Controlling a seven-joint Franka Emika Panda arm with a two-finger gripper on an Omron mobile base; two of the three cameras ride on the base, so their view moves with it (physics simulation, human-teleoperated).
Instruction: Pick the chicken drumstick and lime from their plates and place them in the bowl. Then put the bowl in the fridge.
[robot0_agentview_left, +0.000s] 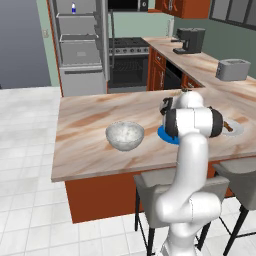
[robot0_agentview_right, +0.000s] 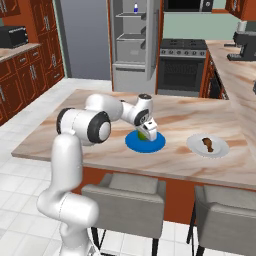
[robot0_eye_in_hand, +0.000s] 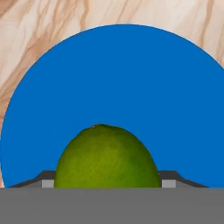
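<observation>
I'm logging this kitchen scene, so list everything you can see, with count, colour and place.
lime: one, yellow-green, on the blue plate between the fingers
blue plate: one, bright blue, on the counter
white plate: one, pale, on the counter right of the blue plate
drumstick: one, brown, on the white plate
bowl: one, speckled whitish-grey, on the counter left of the blue plate
counter: one, marbled tan
fridge: one, grey, open, back left
oven: one, black, beside the fridge
coffee maker: one, black, back counter
toaster: one, grey, right counter
stools: two, grey, under the counter
gripper: one, white, down over the lime
</observation>
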